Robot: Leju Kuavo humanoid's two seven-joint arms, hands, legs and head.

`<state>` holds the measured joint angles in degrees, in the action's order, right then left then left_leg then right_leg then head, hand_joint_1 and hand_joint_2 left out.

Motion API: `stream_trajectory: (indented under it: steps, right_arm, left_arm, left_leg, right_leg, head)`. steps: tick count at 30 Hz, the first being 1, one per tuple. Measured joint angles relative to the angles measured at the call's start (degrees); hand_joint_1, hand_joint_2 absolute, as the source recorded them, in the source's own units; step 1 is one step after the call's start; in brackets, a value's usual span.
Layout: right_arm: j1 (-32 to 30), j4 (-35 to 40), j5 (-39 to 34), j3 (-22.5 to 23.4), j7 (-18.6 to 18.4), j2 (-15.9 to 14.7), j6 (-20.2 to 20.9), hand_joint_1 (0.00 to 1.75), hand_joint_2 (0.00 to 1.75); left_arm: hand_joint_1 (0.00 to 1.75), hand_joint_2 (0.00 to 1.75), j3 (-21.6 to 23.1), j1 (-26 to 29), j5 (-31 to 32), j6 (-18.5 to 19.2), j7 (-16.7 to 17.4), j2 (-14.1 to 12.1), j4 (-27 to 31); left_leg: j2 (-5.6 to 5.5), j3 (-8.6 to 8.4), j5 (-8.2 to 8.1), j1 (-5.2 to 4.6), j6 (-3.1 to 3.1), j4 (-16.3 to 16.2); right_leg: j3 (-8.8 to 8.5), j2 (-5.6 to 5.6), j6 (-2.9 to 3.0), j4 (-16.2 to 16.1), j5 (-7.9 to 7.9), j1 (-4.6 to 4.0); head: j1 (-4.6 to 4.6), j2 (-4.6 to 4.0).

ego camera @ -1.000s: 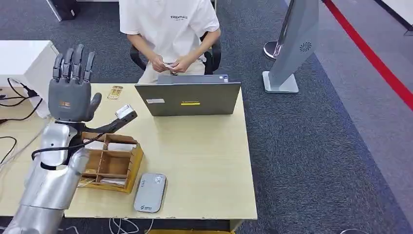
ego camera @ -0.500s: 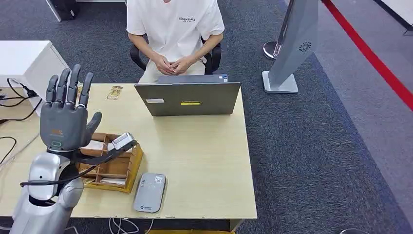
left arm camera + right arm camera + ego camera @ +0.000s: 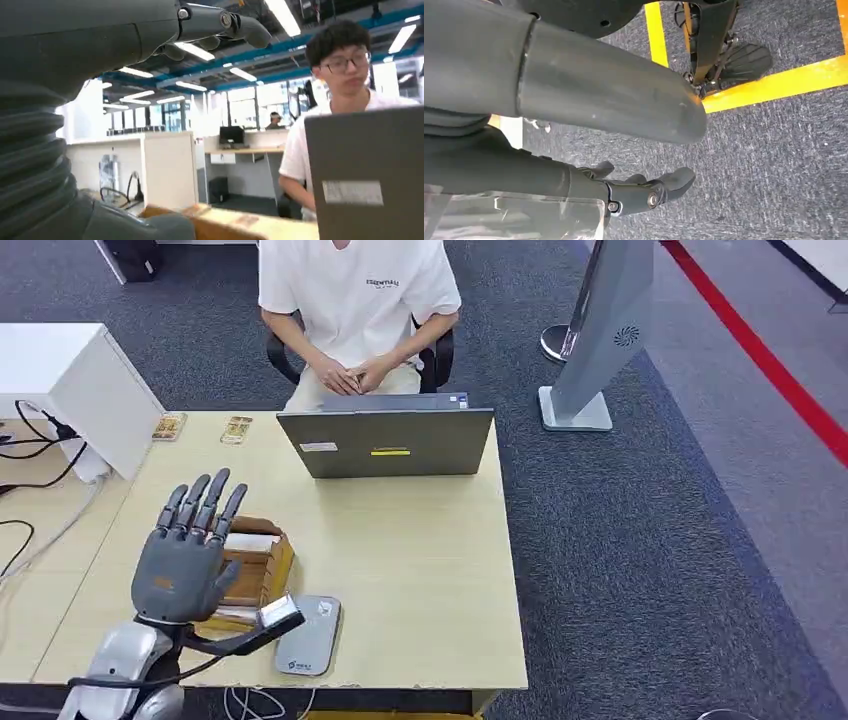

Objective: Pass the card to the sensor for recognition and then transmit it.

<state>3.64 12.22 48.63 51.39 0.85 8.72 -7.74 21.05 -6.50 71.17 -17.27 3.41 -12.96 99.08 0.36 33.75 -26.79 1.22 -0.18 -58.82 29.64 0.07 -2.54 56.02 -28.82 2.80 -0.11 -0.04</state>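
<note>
My left hand point(image 3: 185, 558) hovers open over the wooden card box point(image 3: 268, 570), fingers spread and pointing away from me, nothing in it. A white card point(image 3: 251, 541) lies in the box's far compartment. The grey sensor pad point(image 3: 308, 636) lies flat near the table's front edge, just right of the box. In the left wrist view the fingers point(image 3: 220, 21) stretch out empty toward the laptop point(image 3: 367, 170). My right hand point(image 3: 644, 192) hangs beside my body over the carpet, fingers loosely extended and empty.
A grey laptop point(image 3: 386, 443) stands at the table's far edge, and a person point(image 3: 357, 300) sits behind it with hands together. Two small cards point(image 3: 237, 429) lie at the far left edge. A white cabinet point(image 3: 70, 375) and cables point(image 3: 40, 430) are at left.
My left hand has come down and back toward me, from raised over the table's left side to low over the card box. The person's hands have settled together.
</note>
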Motion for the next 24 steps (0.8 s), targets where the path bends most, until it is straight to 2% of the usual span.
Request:
stream_trajectory:
  steps: [11,24]
  right_arm:
    - [-0.1,0.1,-0.1,1.6,-0.1,0.0,-0.3,0.0,0.0]
    - [-0.1,0.2,0.6,2.9,-0.2,-0.1,-0.5,0.0,0.0]
  left_arm:
    - [0.0,1.75,0.2,8.6,-1.2,0.4,0.1,-0.6,3.5]
    - [0.0,1.75,-1.1,15.0,-1.6,-0.3,1.5,0.2,4.8]
  left_leg:
    - [0.0,-0.01,-0.04,0.0,-0.05,0.0]
    - [-0.01,0.0,-0.04,0.0,-0.05,0.0]
  right_leg:
    - [0.02,0.0,0.02,0.0,-0.03,0.0]
    - [0.0,-0.02,0.02,0.0,-0.03,0.0]
  head:
    - [0.0,0.0]
    - [0.0,0.0]
